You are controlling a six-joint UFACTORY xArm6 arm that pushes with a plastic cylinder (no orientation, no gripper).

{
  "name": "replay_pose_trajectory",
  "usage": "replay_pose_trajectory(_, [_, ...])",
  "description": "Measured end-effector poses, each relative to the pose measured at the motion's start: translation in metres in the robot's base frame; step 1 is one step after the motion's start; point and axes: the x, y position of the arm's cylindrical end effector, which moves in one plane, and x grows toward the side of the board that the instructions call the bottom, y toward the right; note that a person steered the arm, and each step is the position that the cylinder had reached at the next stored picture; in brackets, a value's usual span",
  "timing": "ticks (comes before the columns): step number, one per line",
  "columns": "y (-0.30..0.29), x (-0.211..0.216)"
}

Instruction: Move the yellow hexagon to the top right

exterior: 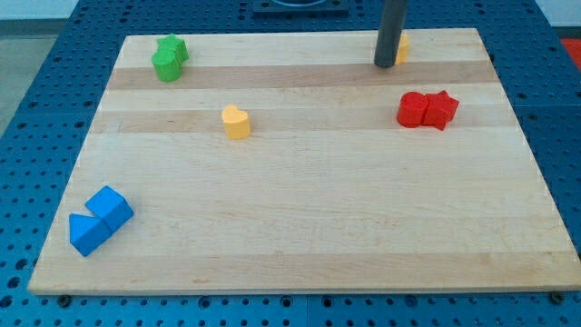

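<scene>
My tip (385,64) rests on the wooden board near the view's top right. A yellow block (402,47), the hexagon as far as I can tell, sits just behind and right of the rod, mostly hidden by it; only its right edge shows. The tip is touching or nearly touching its left side. A second yellow block (236,121), heart-shaped, lies left of the board's centre, far from the tip.
Two green blocks (169,58) sit together at the top left. Two red blocks (428,110) sit together at the right, below the tip. Two blue blocks (99,220) sit together at the bottom left. The board's top edge (300,34) is close behind the tip.
</scene>
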Motion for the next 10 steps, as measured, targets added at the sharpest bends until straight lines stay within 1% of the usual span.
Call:
replay_pose_trajectory(2, [0.029, 0.000])
replay_pose_trajectory(4, [-0.056, 0.004])
replay_pose_trajectory(5, [-0.067, -0.004])
replay_pose_trajectory(6, [-0.043, -0.035])
replay_pose_trajectory(7, [-0.043, -0.034])
replay_pose_trajectory(9, [-0.006, -0.027])
replay_pose_trajectory(10, [-0.001, -0.027])
